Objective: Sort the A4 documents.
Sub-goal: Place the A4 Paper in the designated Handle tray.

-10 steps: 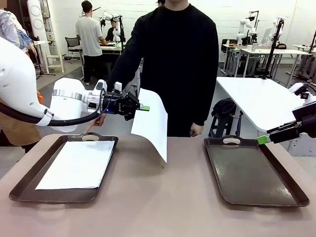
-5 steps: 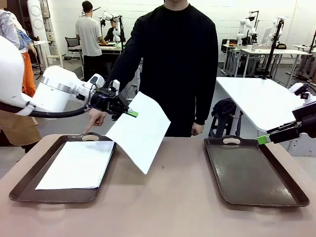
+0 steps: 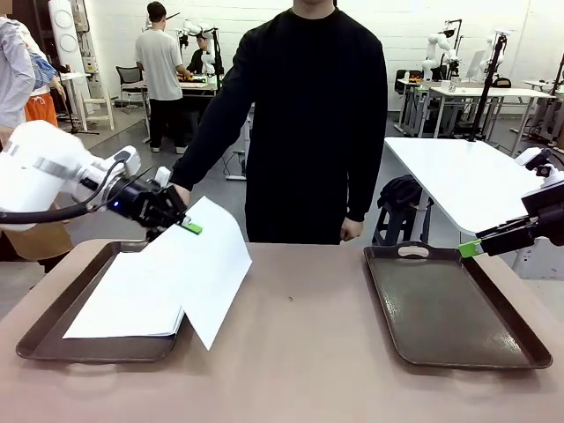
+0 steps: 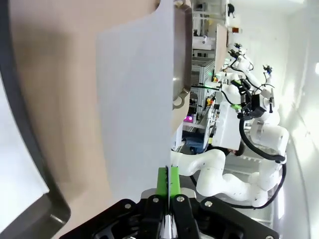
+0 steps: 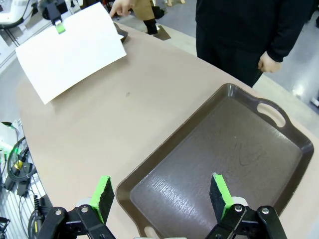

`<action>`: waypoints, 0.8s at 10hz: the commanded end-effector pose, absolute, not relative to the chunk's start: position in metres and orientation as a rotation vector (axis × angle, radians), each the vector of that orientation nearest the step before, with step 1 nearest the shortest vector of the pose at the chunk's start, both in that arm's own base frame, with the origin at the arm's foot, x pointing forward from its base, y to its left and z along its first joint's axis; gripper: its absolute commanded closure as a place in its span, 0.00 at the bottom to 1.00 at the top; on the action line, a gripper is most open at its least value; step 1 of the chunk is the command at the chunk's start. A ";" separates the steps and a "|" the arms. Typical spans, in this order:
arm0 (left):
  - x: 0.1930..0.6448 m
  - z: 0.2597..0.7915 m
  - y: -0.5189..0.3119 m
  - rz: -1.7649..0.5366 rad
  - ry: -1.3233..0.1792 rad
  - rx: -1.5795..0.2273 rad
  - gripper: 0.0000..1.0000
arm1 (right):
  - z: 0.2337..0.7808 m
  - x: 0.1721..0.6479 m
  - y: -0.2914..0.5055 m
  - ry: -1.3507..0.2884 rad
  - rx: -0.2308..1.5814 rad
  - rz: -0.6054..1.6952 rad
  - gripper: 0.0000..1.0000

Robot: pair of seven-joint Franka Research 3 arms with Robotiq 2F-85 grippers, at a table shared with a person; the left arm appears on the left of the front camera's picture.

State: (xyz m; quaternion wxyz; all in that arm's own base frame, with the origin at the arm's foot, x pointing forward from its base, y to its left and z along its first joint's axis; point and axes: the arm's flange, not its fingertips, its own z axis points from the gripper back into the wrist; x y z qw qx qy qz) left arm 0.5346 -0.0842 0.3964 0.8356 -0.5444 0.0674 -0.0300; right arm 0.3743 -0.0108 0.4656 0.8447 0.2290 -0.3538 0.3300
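Left fingers [image 3: 189, 227]: pinched on the middle of the top edge of one sheet [image 3: 198, 269], green pads pressed flat together on it.
Sheet: hangs slanted below the fingers, its lower part over the left tray's [image 3: 48, 324] right rim and the table [image 3: 291, 352].
Stack [image 3: 132, 295]: more sheets lie flat in that tray, below the fingers.
Right fingers [image 5: 162, 195]: spread wide, holding nothing, above the near end of the bare right tray [image 5: 239, 149].
Handling: likely light, limp, easily creased; an edge or corner pinch suits it.
Person's hand [image 5: 119, 7]: points near the left tray.
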 end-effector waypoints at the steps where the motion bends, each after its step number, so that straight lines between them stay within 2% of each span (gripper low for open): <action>1: 0.519 0.378 -0.063 0.026 0.118 -1.171 0.99 | 0.462 0.379 -0.010 -0.768 0.508 0.706 0.00; 3: 0.516 0.367 -0.032 0.062 0.036 -1.032 0.99 | 0.462 0.379 -0.010 -0.768 0.508 0.706 0.00; 4: 0.518 0.364 -0.019 0.034 -0.006 -1.028 0.99 | 0.462 0.379 -0.010 -0.768 0.508 0.706 0.00; 8: 0.530 0.353 0.018 -0.024 0.043 -0.792 0.99 | 0.462 0.379 -0.010 -0.768 0.508 0.706 0.00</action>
